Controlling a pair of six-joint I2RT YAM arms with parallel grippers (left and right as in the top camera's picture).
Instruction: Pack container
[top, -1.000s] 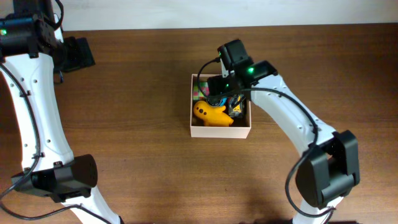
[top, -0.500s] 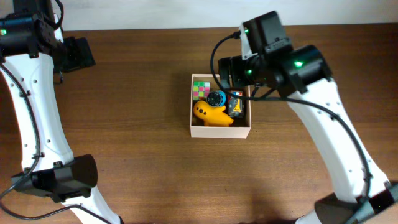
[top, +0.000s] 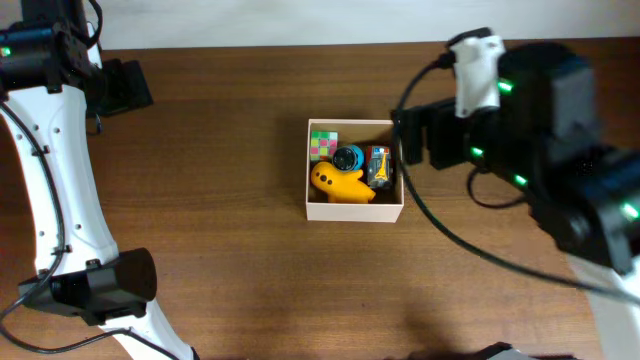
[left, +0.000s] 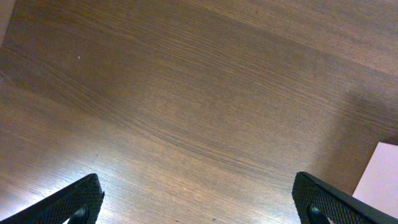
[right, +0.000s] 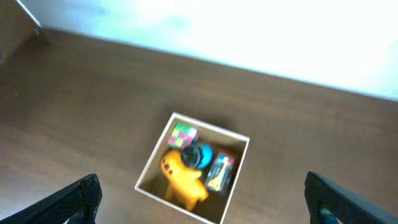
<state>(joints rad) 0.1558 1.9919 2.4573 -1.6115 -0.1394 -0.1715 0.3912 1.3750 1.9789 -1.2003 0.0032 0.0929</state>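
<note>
Since toys (top: 342, 184) fill the container (top: 355, 211) and the right gripper (right: 214, 200) hangs released high above, packing seems done, needing only retreat.

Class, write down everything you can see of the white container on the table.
The container is a square, shallow, open-topped box with thin white walls, cardboard by its look. It sits flat on the brown wooden table, near the middle. Four toys fill it: a yellow toy along one wall, a multicoloured cube in a corner, a blue round toy and a red and dark toy beside it.
</note>
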